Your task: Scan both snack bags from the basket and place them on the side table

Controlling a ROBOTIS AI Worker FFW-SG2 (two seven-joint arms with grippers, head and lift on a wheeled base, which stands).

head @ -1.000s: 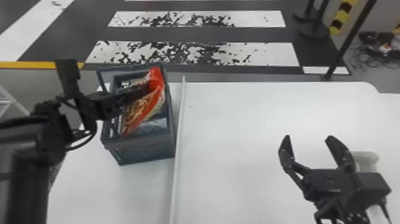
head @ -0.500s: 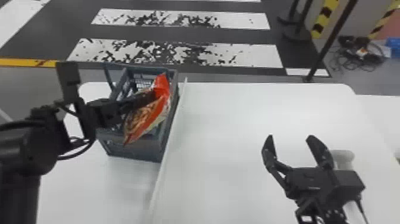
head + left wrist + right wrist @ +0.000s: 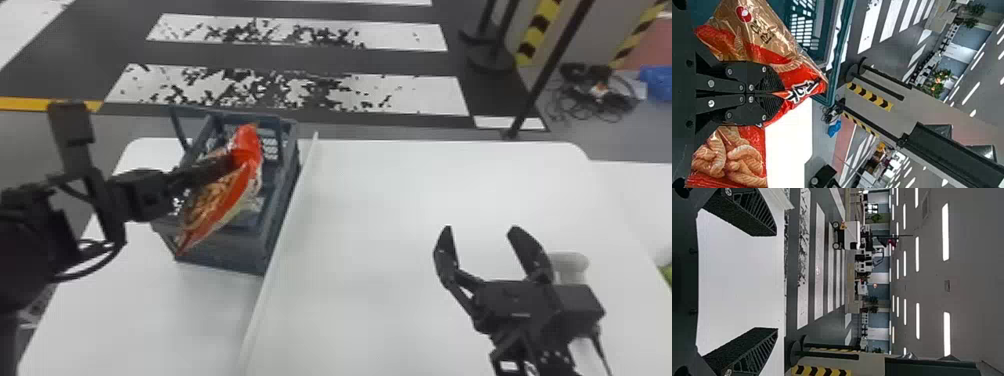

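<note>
My right gripper (image 3: 481,229) is wide open and empty. My left gripper (image 3: 782,93) is closed on one snack bag (image 3: 760,35), over the basket (image 3: 227,246). I judge this is the lifting step; next I should bring the bag clear for scanning. What more the basket contains, I cannot tell.

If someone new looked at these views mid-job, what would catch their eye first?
The bright red and gold snack bag at the basket, left in the head view, with the left gripper shut on it. Next, the right gripper, its black jaws spread wide against the white table, lower right.
</note>
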